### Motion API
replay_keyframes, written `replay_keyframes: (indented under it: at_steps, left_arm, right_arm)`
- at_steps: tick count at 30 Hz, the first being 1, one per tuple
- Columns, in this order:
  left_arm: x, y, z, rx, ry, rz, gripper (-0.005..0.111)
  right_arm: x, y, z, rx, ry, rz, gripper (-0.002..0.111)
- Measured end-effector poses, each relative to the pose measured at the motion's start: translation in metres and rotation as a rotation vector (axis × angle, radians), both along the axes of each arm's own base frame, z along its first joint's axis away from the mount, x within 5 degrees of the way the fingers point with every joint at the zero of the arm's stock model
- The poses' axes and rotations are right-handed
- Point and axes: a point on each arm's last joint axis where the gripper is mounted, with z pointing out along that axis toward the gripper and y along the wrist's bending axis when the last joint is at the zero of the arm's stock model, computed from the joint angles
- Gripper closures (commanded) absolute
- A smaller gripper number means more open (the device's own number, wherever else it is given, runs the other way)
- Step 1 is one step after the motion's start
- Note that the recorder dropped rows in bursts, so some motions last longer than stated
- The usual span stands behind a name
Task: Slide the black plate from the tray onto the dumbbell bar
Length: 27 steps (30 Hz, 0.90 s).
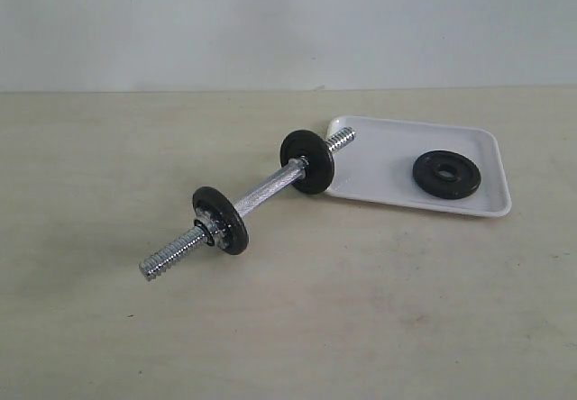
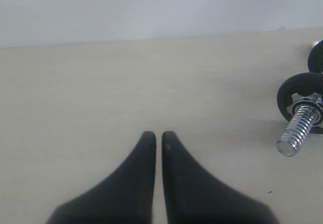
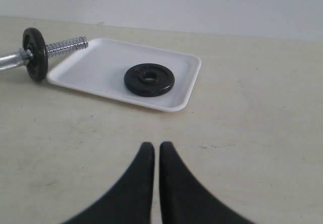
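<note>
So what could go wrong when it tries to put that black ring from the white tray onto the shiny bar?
1. The black plate lies flat in the tray, so the right gripper may struggle to get under it and just shove the tray.
2. The dumbbell bar rests on its two round mounted plates with nothing holding it, so it might roll.
3. The plate's hole could snag on the coarse threaded end.

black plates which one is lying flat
The plate in the tray lies flat. The other two stand on edge, threaded on the bar: one beside the tray, one toward the other end.
</note>
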Motion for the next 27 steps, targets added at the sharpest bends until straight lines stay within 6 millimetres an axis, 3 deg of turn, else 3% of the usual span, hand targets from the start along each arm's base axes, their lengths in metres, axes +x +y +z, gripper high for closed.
replay_keyframes:
  at_steps: [17,27]
  left_arm:
    - [0.000,0.000,0.000,0.000,0.000,0.000,0.103]
    - [0.000,0.000,0.000,0.000,0.000,0.000,0.103]
  right_arm:
    - [0.001,0.000,0.003,-0.011,-0.034,0.001,0.108]
    - [-0.001,0.002,0.054,-0.128,-0.592,0.018,0.108]
